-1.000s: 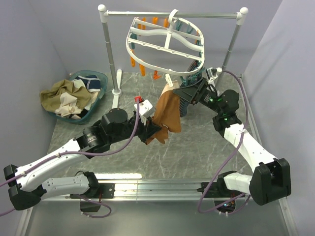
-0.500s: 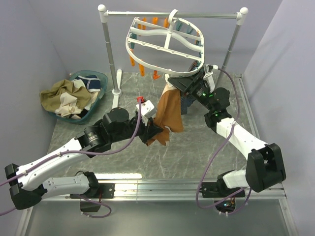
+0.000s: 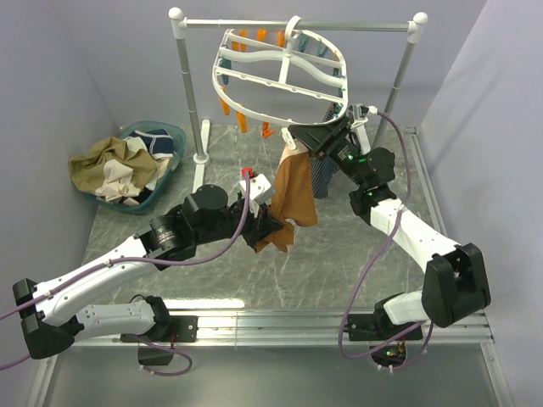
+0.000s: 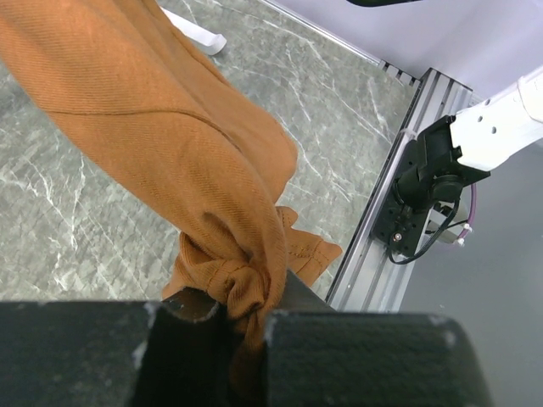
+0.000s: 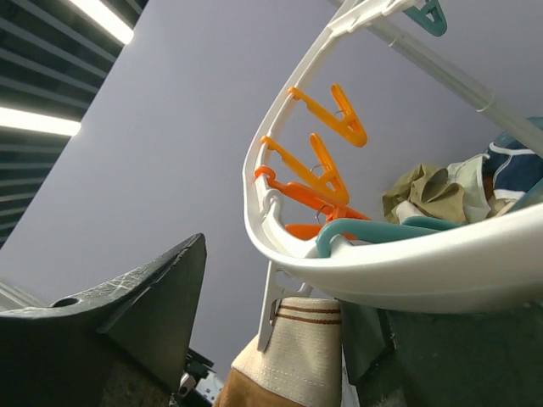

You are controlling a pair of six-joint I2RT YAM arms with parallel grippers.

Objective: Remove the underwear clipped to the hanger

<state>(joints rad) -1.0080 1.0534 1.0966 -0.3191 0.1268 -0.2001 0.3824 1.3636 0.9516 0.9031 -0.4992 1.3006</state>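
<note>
The left gripper [image 3: 268,231] is clamped on the bunched lower edge of the tan-brown briefs [image 3: 293,188], which hang by their waistband from the near rim of the white oval hanger [image 3: 263,58], while the right gripper [image 3: 307,136], jaws apart, sits at that rim just above them.

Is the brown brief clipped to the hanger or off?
Clipped: brown brief hangs from a clip under the hanger rim; left gripper holds its bottom.
</note>
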